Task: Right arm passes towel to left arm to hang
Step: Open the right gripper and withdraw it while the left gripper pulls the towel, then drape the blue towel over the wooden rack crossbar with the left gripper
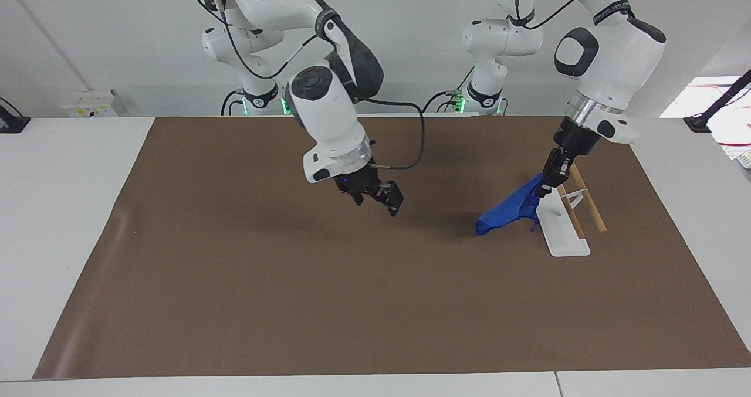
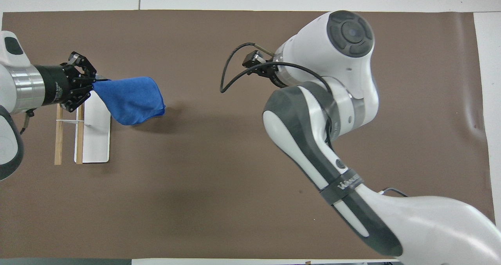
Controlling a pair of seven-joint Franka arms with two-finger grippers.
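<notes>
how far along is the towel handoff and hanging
Handoff looks done: the right claw hangs over bare mat, holding nothing. In hand: the left claw grips the towel by one end, over the rack. Left: draping it on the wooden bars.

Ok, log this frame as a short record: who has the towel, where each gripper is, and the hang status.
towel holder: left gripper, shut on one end of the towel
towel state: hangs slanting down from that gripper beside the rack's white base, not on the wooden rails
right gripper: holds nothing, over the brown mat mid-table
handover: done
hang: not yet done
</notes>
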